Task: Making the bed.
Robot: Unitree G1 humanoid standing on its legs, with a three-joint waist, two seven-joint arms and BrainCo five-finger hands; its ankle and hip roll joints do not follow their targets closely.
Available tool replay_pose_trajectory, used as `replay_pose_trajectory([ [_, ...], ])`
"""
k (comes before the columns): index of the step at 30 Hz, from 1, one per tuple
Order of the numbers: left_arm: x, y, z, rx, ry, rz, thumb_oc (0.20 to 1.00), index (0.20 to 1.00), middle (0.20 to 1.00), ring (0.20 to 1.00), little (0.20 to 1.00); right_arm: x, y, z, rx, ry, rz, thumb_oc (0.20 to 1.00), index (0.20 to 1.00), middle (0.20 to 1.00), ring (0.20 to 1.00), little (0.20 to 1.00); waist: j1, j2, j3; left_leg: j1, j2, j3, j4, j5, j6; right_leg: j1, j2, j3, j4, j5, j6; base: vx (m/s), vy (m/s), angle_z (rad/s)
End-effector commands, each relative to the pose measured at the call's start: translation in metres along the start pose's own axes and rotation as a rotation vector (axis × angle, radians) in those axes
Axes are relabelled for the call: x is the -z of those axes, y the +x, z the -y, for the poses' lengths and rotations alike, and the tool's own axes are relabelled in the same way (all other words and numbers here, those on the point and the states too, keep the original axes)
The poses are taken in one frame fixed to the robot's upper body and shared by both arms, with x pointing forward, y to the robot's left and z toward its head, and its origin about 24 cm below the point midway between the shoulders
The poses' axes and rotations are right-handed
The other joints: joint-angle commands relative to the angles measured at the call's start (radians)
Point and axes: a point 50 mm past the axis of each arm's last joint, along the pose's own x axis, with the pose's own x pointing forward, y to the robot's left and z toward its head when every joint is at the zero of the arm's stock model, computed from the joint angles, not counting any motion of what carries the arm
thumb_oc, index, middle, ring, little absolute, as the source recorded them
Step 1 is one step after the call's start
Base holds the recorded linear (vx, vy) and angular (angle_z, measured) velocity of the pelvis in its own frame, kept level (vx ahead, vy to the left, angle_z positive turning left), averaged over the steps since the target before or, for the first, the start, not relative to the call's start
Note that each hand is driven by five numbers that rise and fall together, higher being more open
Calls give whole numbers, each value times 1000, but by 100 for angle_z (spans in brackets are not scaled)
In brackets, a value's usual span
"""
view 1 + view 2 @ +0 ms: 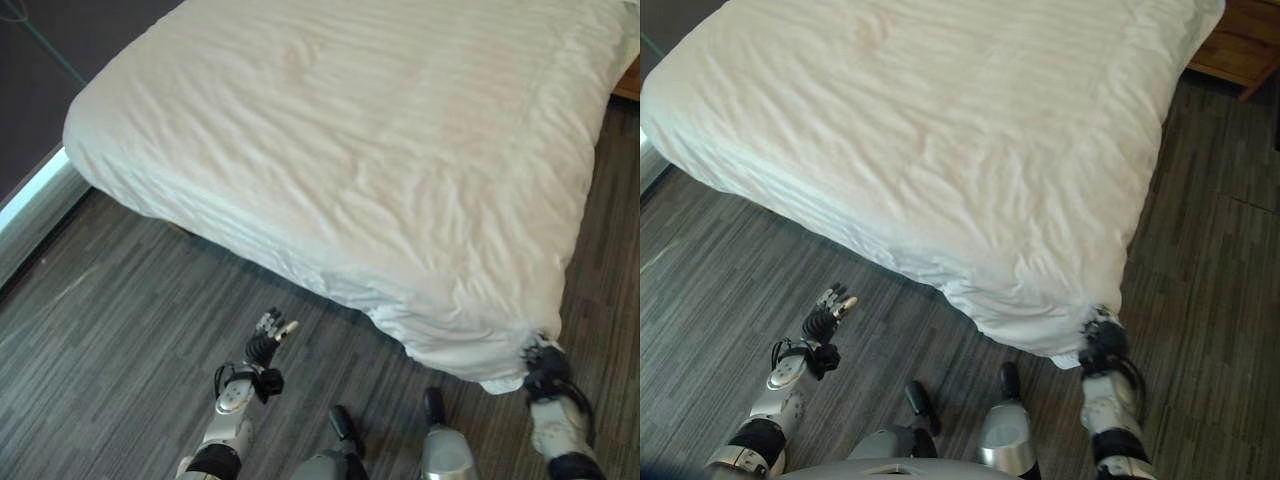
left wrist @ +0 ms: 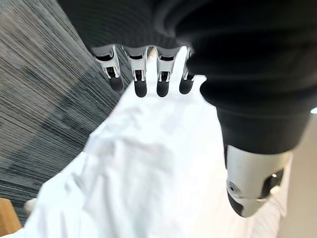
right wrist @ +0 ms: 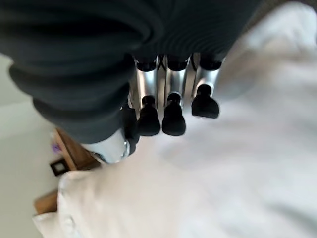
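Bed under white duvet (right hand at corner).

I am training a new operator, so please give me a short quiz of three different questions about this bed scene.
1. True or false: the left hand touches the duvet.
2. Which hand is at the duvet's near corner? A) left B) right C) both
3. Fill in: the wooden furniture stands beside the bed's far ____ corner.

Key:
1. False; it hangs over the floor, apart from the bed.
2. B; the right hand is at that corner.
3. Right.
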Motion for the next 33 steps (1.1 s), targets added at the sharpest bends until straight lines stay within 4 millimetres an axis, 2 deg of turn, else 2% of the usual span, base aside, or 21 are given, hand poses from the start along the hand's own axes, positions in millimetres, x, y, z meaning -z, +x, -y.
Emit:
replay_pose_trajectory([
  [1, -46, 13, -9, -58, -44, 203, 1000, 1000, 1000, 1000, 1000, -49, 5, -24, -125, 18, 250, 200, 200, 200, 200, 200, -25, -34, -69, 102, 130, 27, 7, -30, -107, -41, -20, 14, 12, 12, 7, 47, -9, -30],
  [4, -56, 10, -6, -34, -61, 255, 1000, 1000, 1000, 1000, 1000, -65, -4, -57, -266, 135, 374, 200, 200, 200, 200, 200, -33, -39, -96, 125, 134, 37, 7, -35, -104, -28, -13, 23, 12, 11, 4, 64, -9, -29],
  [5, -51, 8, -2, -17, -65, 243, 1000, 1000, 1000, 1000, 1000, -71, -7, -77, -343, 245, 421, 200, 200, 200, 200, 200, -30, -37, -106, 132, 134, 37, 7, -37, -103, -24, -11, 25, 12, 10, 2, 43, -11, -18],
  [6, -51, 7, -3, -18, -64, 242, 1000, 1000, 1000, 1000, 1000, -70, -7, -77, -343, 247, 420, 200, 200, 200, 200, 200, -29, -39, -106, 133, 135, 38, 7, -37, -103, -23, -10, 26, 12, 9, 2, 76, -6, -20],
  [7, -40, 3, -1, -17, -79, 210, 1000, 1000, 1000, 1000, 1000, -71, -11, -102, -425, 439, 447, 200, 200, 200, 200, 200, -21, -35, -114, 144, 134, 36, 7, -44, -102, -11, -10, 27, 12, 1, 2, 40, -9, -14],
  [8, -36, 1, 0, -17, -92, 196, 1000, 1000, 1000, 1000, 1000, -69, -12, -116, -469, 519, 445, 200, 200, 200, 200, 200, -13, -34, -118, 144, 135, 37, 7, -38, -102, -12, -8, 28, 12, 6, -2, 40, -9, -10],
  [9, -36, 1, -1, -19, -91, 197, 1000, 1000, 1000, 1000, 1000, -68, -13, -116, -470, 522, 444, 200, 200, 200, 200, 200, -14, -36, -118, 145, 135, 38, 7, -38, -102, -12, -8, 29, 12, 6, -3, 7, -13, -7],
  [13, -22, -7, 3, -1, -118, 153, 1000, 1000, 1000, 1000, 1000, -68, -20, -160, -579, 699, 439, 200, 200, 200, 200, 200, 14, -28, -120, 150, 135, 32, 7, -38, -103, -6, -5, 23, 12, 4, -8, 22, -11, 2],
  [16, -18, -9, 5, 15, -121, 137, 1000, 1000, 1000, 1000, 1000, -66, -21, -179, -615, 762, 416, 200, 200, 200, 200, 200, 29, -22, -117, 147, 136, 25, 7, -35, -105, -4, -4, 19, 12, 3, -11, 4, -15, 8],
  [17, -14, -9, 10, 37, -110, 118, 1000, 1000, 1000, 1000, 1000, -64, -20, -197, -629, 803, 390, 200, 200, 200, 200, 200, 50, -14, -105, 139, 134, 17, 7, -30, -106, -7, -4, 13, 12, 4, -13, -22, -22, 10],
  [18, -14, -9, 10, 37, -109, 120, 1000, 1000, 1000, 1000, 1000, -64, -20, -197, -629, 803, 391, 200, 200, 200, 200, 200, 50, -14, -103, 138, 134, 16, 7, -30, -106, -7, -4, 13, 12, 4, -13, -37, -25, 9],
  [19, -14, -8, 13, 51, -112, 116, 1000, 1000, 1000, 1000, 1000, -65, -19, -207, -643, 820, 380, 200, 200, 200, 200, 200, 59, -9, -95, 132, 132, 13, 7, -27, -106, -12, -5, 10, 12, 6, -13, -33, -17, 19],
  [21, -13, -8, 17, 72, -120, 110, 1000, 1000, 1000, 1000, 1000, -64, -18, -228, -658, 844, 346, 200, 200, 200, 200, 200, 80, 7, -70, 114, 127, 7, 7, -19, -108, -26, -7, 5, 12, 11, -14, -111, -8, 24],
  [23, -18, -3, 26, 106, -121, 125, 1000, 1000, 1000, 1000, 1000, -66, -17, -257, -711, 858, 292, 200, 200, 200, 200, 200, 109, 32, -20, 69, 123, -6, 7, -1, -112, -66, -11, -1, 12, 25, -11, -189, -21, 9],
  [25, -22, -1, 28, 120, -129, 142, 1000, 1000, 1000, 1000, 1000, -73, -16, -266, -738, 867, 300, 200, 200, 200, 200, 200, 119, 43, 6, 41, 118, -15, 7, 8, -112, -94, -12, 1, 18, 34, -10, -140, -32, 13],
  [27, -30, 4, 32, 133, -119, 166, 1000, 1000, 1000, 1000, 1000, -84, -17, -282, -777, 885, 314, 200, 200, 200, 200, 200, 137, 71, 50, -14, 113, -28, 7, 31, -117, -145, -17, 1, 28, 45, -9, -200, -45, 17],
  [28, -31, 7, 33, 134, -91, 171, 1000, 1000, 1000, 1000, 1000, -85, -16, -288, -775, 887, 306, 200, 200, 200, 200, 200, 147, 83, 64, -35, 111, -31, 7, 41, -121, -162, -21, -3, 28, 47, -7, -209, -64, 11],
  [29, -36, 9, 30, 129, -75, 188, 1000, 1000, 1000, 1000, 1000, -99, -4, -290, -734, 889, 333, 200, 200, 200, 200, 200, 166, 114, 78, -74, 113, -31, 7, 58, -128, -189, -25, -16, 23, 48, -2, -168, -49, 12],
  [30, -39, 9, 28, 131, -76, 195, 1000, 1000, 1000, 1000, 1000, -103, 0, -292, -724, 881, 338, 200, 200, 200, 200, 200, 174, 127, 81, -90, 118, -32, 7, 62, -130, -200, -25, -22, 21, 46, 0, -142, -25, 12],
  [33, -42, 12, 26, 131, -71, 201, 1000, 1000, 1000, 1000, 1000, -96, 14, -286, -648, 824, 305, 200, 200, 200, 200, 200, 183, 160, 103, -126, 124, -34, 7, 71, -135, -235, -24, -25, 21, 50, 2, -81, -18, 12],
])
